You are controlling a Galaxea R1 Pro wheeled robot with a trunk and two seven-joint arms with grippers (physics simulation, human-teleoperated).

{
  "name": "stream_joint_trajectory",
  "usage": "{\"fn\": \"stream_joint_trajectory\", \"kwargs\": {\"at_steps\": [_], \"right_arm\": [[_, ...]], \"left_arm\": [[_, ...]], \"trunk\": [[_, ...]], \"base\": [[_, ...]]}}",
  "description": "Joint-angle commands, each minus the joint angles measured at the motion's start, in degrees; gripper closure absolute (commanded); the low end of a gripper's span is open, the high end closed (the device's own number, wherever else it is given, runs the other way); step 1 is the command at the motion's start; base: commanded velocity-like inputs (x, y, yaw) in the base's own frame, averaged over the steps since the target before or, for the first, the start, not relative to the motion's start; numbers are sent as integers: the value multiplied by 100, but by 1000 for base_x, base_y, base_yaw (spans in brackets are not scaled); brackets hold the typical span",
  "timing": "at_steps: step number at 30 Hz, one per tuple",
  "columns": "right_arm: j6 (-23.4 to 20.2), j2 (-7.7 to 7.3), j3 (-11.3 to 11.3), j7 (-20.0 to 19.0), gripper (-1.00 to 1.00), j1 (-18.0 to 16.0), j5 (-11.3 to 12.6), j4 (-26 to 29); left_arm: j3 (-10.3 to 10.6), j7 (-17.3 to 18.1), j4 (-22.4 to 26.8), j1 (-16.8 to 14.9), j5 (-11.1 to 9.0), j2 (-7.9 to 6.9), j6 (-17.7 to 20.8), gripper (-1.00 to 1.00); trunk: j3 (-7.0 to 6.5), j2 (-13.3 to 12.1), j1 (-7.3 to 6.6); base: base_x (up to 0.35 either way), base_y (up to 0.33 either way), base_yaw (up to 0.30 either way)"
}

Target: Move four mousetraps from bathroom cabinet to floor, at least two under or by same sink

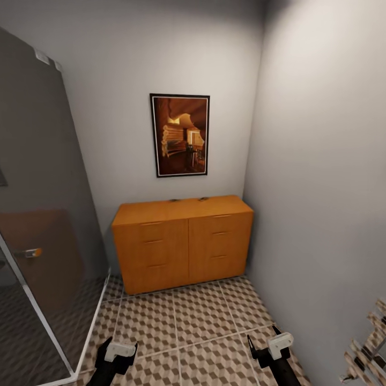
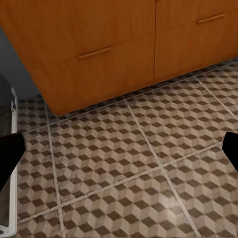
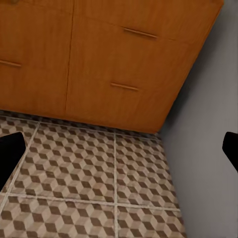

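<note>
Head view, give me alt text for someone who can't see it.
An orange-brown wooden cabinet stands against a grey wall under a framed picture, with two small dark items on its top. Cube-patterned floor tiles lie before it, a glass shower screen at left; the robot's left hand and right hand hang low.

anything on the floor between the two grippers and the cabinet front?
Nothing: bare tiled bathroom floor runs from the left gripper and right gripper to the cabinet. The head view shows it; both wrist views agree.
</note>
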State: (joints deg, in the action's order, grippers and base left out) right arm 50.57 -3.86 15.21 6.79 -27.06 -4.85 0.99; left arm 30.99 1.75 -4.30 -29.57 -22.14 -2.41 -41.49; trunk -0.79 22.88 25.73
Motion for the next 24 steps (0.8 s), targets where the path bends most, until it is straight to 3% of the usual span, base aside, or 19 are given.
{"fn": "stream_joint_trajectory", "kwargs": {"at_steps": [1, 24], "right_arm": [[5, -1, 19, 59, -100, -1, -51, -2], [-3, 8, 26, 59, -100, -1, -51, -3]], "left_arm": [[48, 18, -18, -5, -54, 3, -25, -100], [48, 18, -18, -5, -54, 3, -25, -100]], "trunk": [[2, 4, 6], [2, 4, 6]], "base": [[340, -25, 0], [340, -67, 0]]}}
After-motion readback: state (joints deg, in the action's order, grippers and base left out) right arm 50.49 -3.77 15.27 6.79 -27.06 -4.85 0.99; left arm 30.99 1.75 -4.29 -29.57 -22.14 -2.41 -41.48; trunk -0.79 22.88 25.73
